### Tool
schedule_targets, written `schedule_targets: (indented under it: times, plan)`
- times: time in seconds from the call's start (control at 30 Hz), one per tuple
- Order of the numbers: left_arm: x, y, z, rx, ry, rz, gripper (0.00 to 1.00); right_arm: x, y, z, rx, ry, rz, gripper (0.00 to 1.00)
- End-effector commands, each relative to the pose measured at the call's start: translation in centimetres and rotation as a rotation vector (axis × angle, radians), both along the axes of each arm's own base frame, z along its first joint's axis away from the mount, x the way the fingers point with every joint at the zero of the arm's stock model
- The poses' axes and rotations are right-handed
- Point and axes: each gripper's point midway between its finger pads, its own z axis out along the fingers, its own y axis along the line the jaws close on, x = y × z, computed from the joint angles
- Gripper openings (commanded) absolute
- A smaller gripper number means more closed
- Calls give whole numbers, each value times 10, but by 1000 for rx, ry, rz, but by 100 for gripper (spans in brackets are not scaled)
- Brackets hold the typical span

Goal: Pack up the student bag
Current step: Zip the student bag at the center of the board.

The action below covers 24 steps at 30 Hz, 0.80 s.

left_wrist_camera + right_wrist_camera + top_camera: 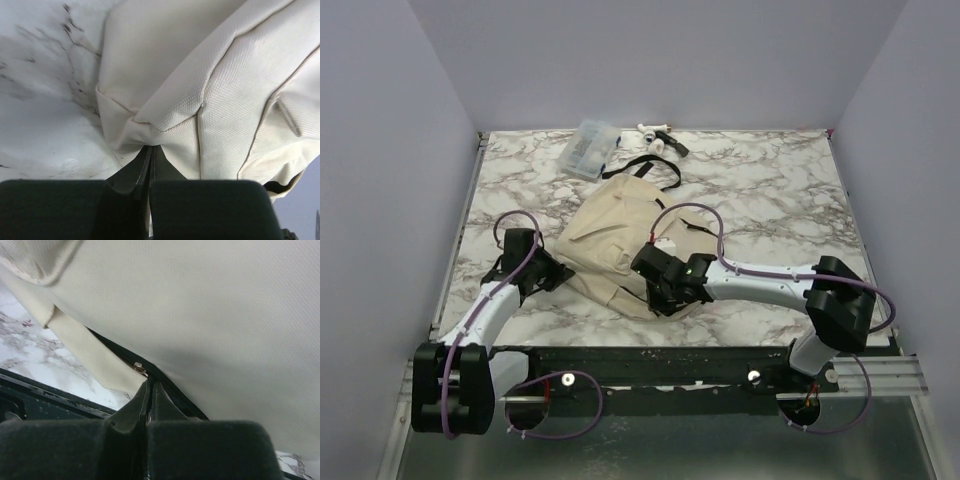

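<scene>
The student bag (620, 240), a beige fabric backpack, lies flat in the middle of the marble table with its black strap (658, 167) at the far end. My left gripper (558, 268) is at the bag's left edge. In the left wrist view the left gripper (150, 148) is shut, its tips pinching a folded corner of the student bag (215, 90). My right gripper (656, 278) is at the bag's near right side. In the right wrist view the right gripper (150, 385) is shut at the black zipper line, right below the metal zipper slider (140, 368).
A clear plastic case (590, 148) and a few small white items (656, 136) lie at the far edge of the table, beyond the bag. The black rail (650, 360) that holds the arm bases runs along the near edge. Grey walls close in both sides.
</scene>
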Motion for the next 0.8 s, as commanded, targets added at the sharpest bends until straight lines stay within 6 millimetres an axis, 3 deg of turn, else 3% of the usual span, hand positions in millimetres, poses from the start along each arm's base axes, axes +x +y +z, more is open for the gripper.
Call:
schedule_targets:
  times: [0.0,0.07,0.17,0.27,0.37,0.57,0.77]
  plan:
    - [13,40,14,112,-99,116,0,-19,-57,-8,-176,15,-3,0]
    - [13,41,25,110,-131,111,0,-26,-62,-6,-161,34,7,0]
    - [7,22,42,25,-182,35,2,-30,-51,4,-76,35,32,0]
    - [-10,0,50,-79,-216,-56,44,-23,-27,19,-1,15,68,0]
    - [-29,-17,55,-163,-226,-119,70,-17,-12,26,38,-2,78,0]
    - [-79,-76,48,-327,-50,-213,75,-17,4,30,109,-9,101,0]
    - [-87,-122,53,-421,22,-227,75,-22,1,31,139,-6,117,0]
